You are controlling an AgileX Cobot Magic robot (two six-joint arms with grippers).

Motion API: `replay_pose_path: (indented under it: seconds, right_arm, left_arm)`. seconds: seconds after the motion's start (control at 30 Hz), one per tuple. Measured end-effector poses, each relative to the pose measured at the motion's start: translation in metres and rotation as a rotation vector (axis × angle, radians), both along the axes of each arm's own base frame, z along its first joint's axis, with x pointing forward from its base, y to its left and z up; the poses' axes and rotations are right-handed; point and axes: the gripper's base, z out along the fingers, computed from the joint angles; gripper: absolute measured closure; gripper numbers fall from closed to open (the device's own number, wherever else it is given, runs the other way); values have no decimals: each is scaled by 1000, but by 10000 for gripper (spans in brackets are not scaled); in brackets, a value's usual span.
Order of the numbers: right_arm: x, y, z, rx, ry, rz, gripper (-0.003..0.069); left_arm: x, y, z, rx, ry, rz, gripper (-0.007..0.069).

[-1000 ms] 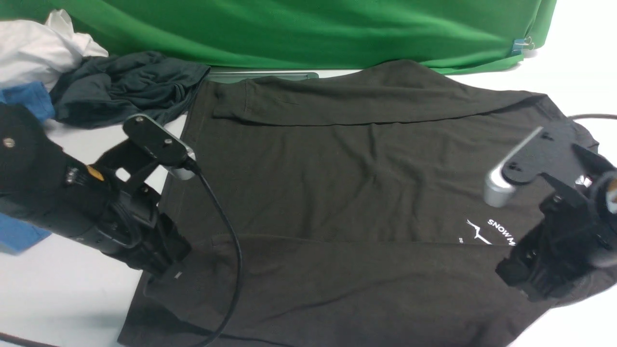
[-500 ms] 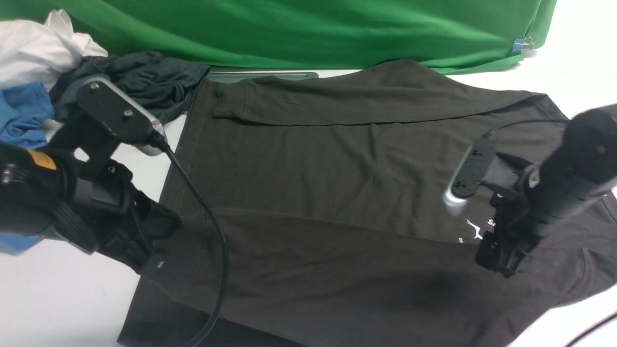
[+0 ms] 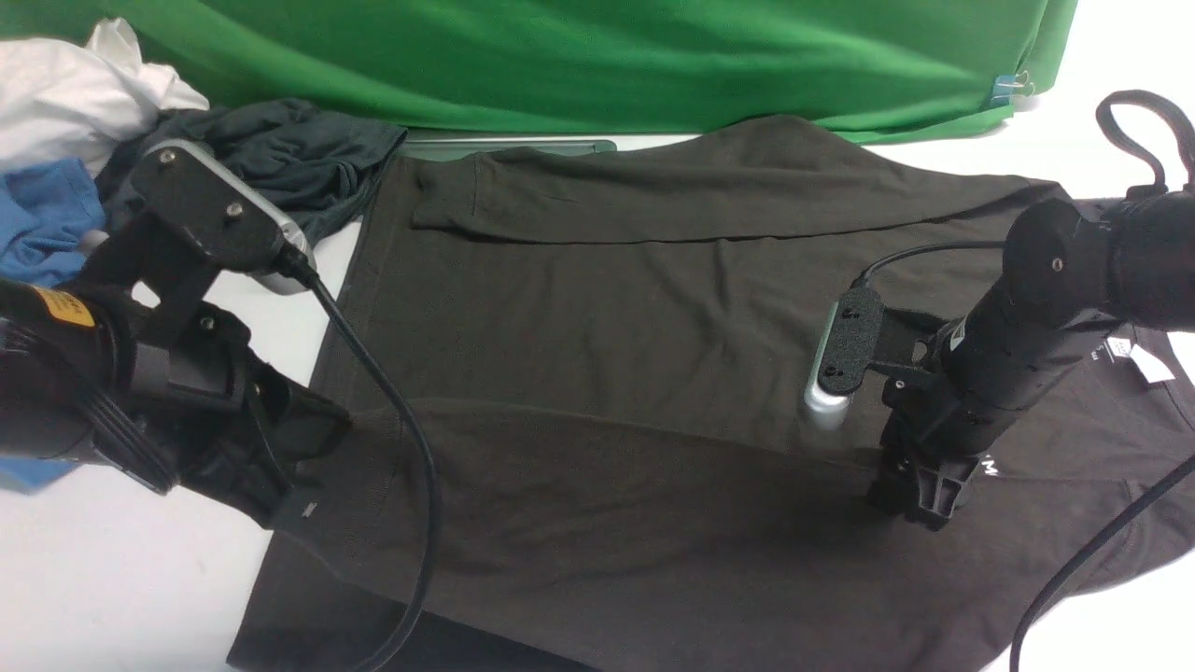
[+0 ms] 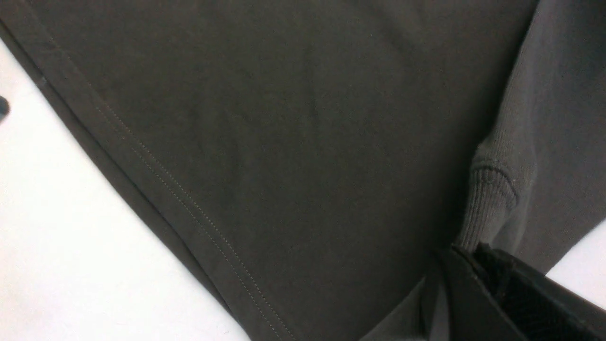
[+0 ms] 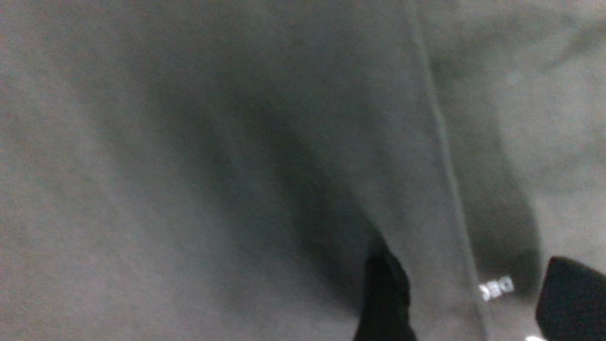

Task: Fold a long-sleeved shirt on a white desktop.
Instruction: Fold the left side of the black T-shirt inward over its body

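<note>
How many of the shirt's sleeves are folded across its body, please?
2: the far sleeve along the far edge; the near sleeve across the front, cuff at the left gripper.

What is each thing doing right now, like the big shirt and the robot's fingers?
long-sleeved shirt: spread flat on the white desktop, both sleeves folded across its body.
left fingers: look shut on the near sleeve's cuff.
right fingers: open, with a fold of the shirt between them.
teal-grey garment: crumpled.
blue tee: crumpled.
</note>
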Motion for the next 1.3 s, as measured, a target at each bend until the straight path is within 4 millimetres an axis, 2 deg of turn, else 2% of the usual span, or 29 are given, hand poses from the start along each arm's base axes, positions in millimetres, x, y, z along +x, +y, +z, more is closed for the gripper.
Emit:
replay_pose_path:
  seconds: [0.23,0.3,0.37,0.4,0.47,0.53,0.7,0.93,1.3]
  right_arm:
    - [4,5,-6,41,10,5,274]
    - [4,5,-7,53,23,5,337]
    - [3,6,-8,60,39,-4,435]
    - [3,6,-8,61,41,-5,454]
    - [2,6,-8,64,59,-10,566]
    - [1,6,-6,64,65,-12,610]
    - [-1,3,1,49,49,-25,630]
    - [-4,-2,29,39,-40,-92,631]
    - [-3,-2,29,44,-47,-116,611]
  left_arm:
    - [0,-1,0,-12,-2,1,593]
    - [0,-1,0,-11,-3,-2,593]
    - [0,-1,0,-10,-4,-3,593]
    - [0,-1,0,-10,-4,-3,593]
    - [0,-1,1,-9,-5,-5,593]
    - [0,-1,1,-7,-8,-8,593]
    - [1,-1,1,-5,-12,-10,593]
    - [1,-1,1,-4,-17,-10,593]
    - [1,0,1,0,-22,-9,593]
